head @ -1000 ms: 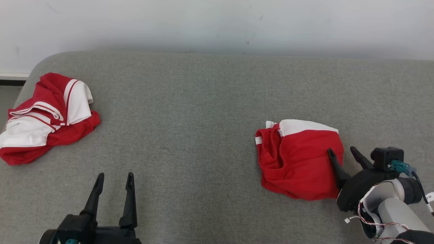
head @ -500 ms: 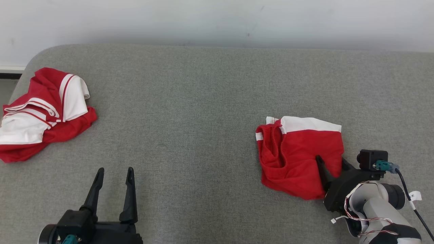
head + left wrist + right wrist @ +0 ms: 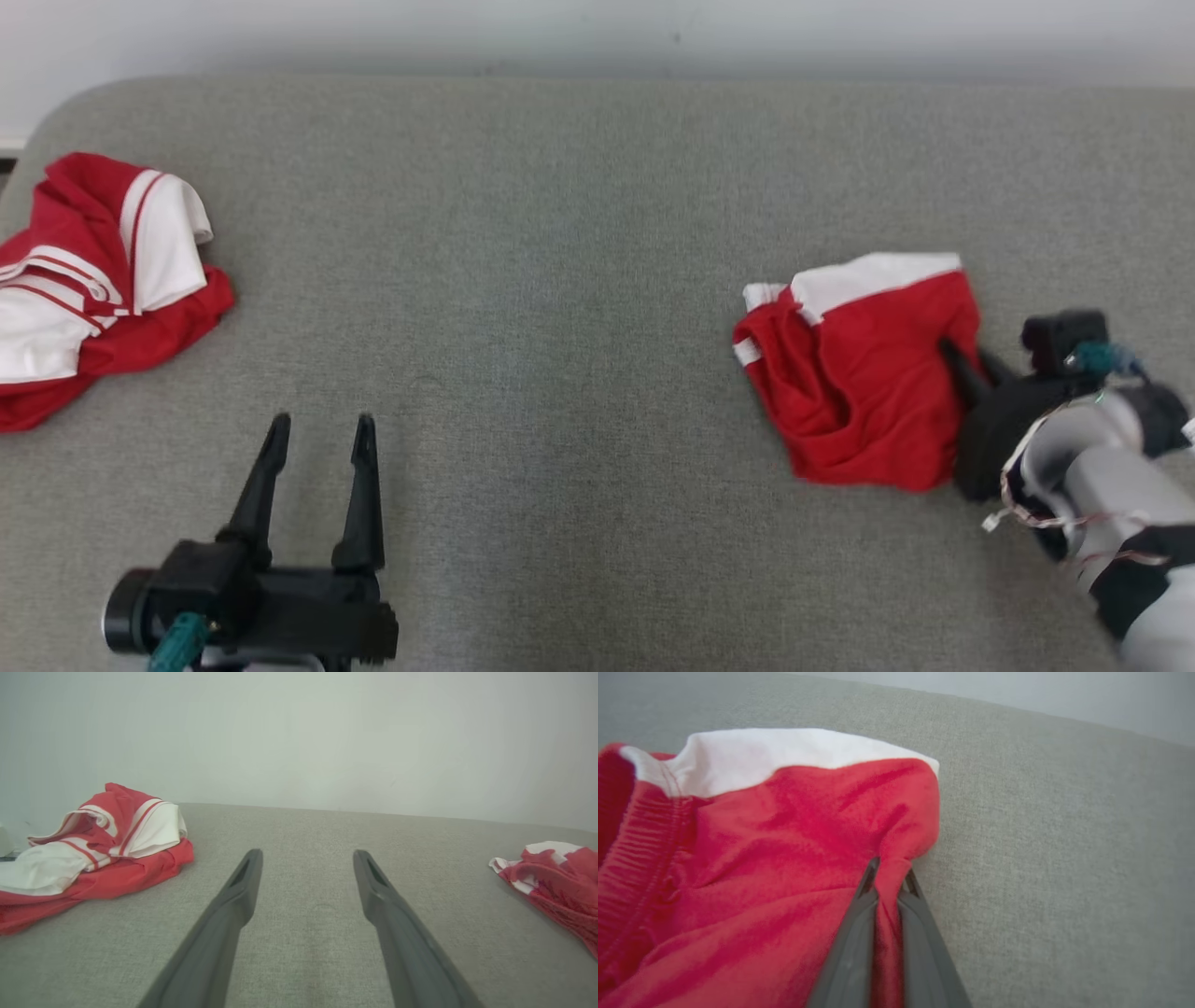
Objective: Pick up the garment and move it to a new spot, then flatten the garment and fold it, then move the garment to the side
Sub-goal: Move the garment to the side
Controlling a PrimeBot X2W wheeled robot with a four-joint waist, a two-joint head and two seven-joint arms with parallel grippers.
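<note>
right claw (image 3: pixel 889 872) clamps the right edge of the crumpled red-and-white cloth garment (image 3: pixel 859 392), which lies to its left; left claw (image 3: pixel 317 431) gapes empty, well apart.

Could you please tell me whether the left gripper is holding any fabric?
No, the left gripper stands open, with bare grey surface between its fingers.

Soft matt red cloth garment (image 3: pixel 859 401); coarse woven grey fabric surface (image 3: pixel 560 280)
</note>
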